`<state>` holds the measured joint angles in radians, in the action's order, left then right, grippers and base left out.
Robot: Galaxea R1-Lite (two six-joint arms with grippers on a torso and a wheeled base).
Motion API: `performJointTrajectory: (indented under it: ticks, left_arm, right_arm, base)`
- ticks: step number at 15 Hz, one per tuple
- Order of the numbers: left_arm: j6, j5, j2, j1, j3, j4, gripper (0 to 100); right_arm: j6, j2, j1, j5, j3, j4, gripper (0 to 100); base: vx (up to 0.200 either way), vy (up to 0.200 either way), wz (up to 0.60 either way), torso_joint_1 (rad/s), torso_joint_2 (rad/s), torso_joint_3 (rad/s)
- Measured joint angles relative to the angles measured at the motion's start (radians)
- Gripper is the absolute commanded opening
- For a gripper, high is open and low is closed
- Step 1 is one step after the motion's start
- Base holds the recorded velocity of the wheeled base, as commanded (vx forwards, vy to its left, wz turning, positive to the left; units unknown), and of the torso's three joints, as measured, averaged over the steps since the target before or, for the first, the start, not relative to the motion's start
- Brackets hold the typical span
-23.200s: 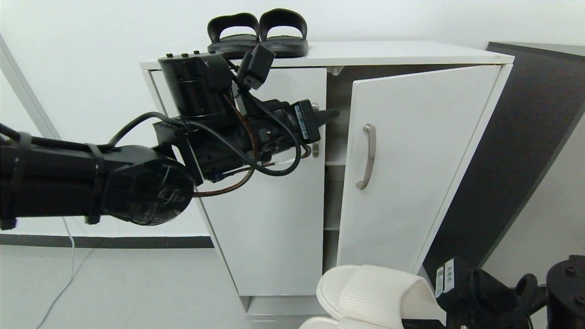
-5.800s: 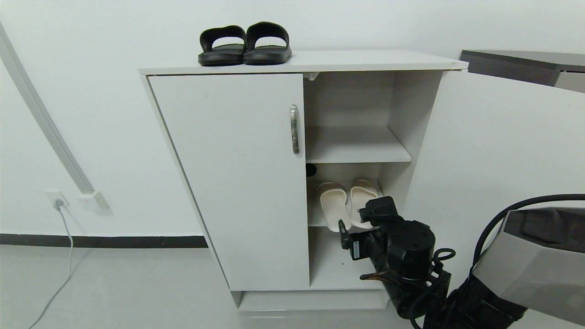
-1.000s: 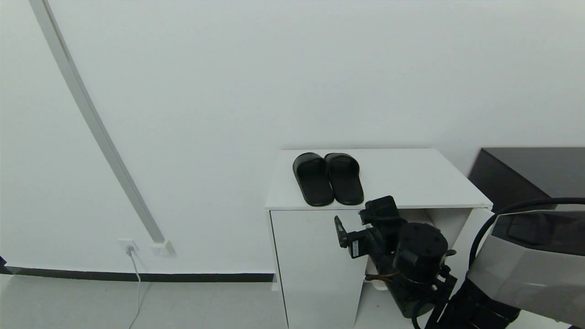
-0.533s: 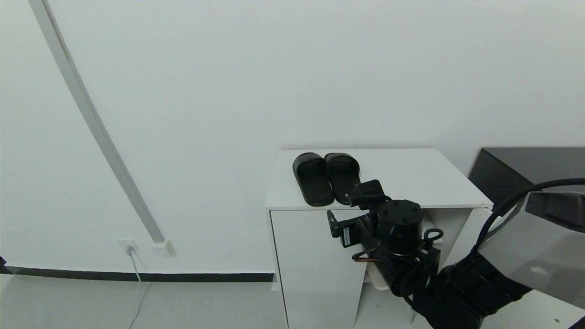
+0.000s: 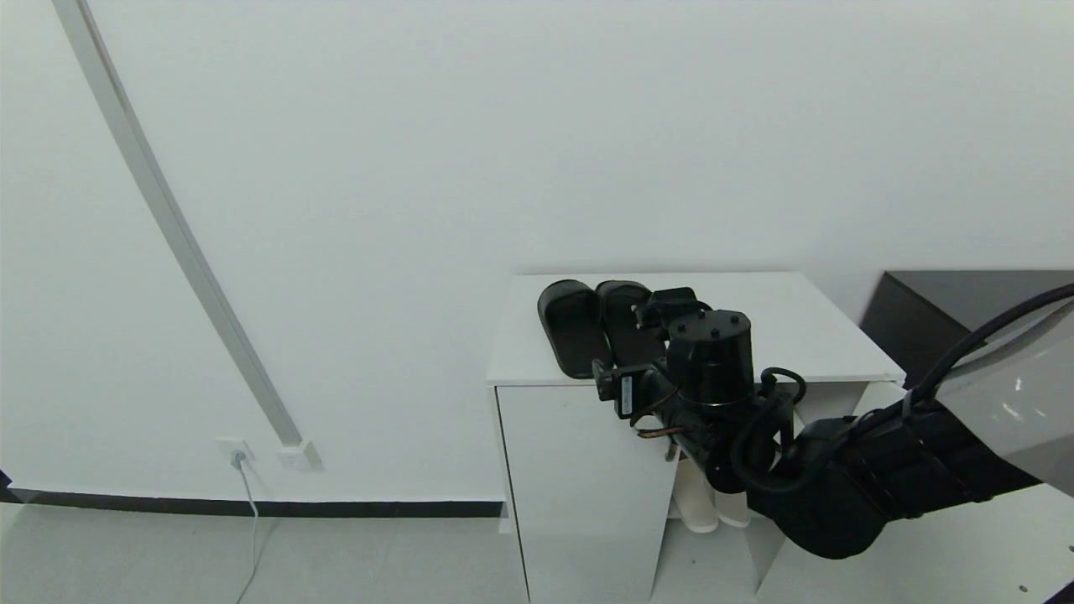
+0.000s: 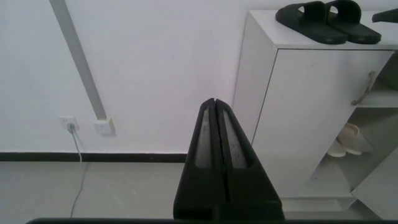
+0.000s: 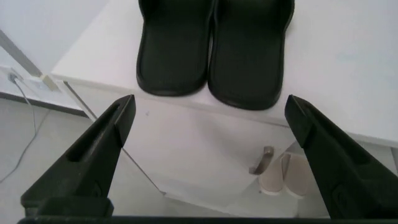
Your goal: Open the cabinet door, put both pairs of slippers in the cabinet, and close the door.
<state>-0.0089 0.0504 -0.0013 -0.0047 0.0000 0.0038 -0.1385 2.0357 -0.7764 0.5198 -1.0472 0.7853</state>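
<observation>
Cabinet (image 5: pixel 587 478) open, white slippers (image 5: pixel 703 505) inside. Black slippers (image 5: pixel 579 327) sit on top, right gripper (image 7: pixel 210 106) spread wide before them; left gripper (image 6: pixel 214 106) pressed together

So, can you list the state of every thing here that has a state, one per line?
black slippers: side by side on top of the cabinet, not yet put inside
white slippers: inside the cabinet, on a shelf
left cabinet door: closed
right cabinet door: open
left end effector: shut, empty
right end effector: open, empty, just in front of the black slippers
</observation>
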Motion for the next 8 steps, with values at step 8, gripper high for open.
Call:
performJointTrajectory:
  ticks: [8]
  left_arm:
    - [-0.001,-0.004,0.000,0.000,-0.002,0.001,0]
  right_arm:
    - [0.000,0.006,0.001,-0.003,0.006,0.000,100]
  base:
    - [0.175,0.000,0.00,0.002,0.00,0.003]
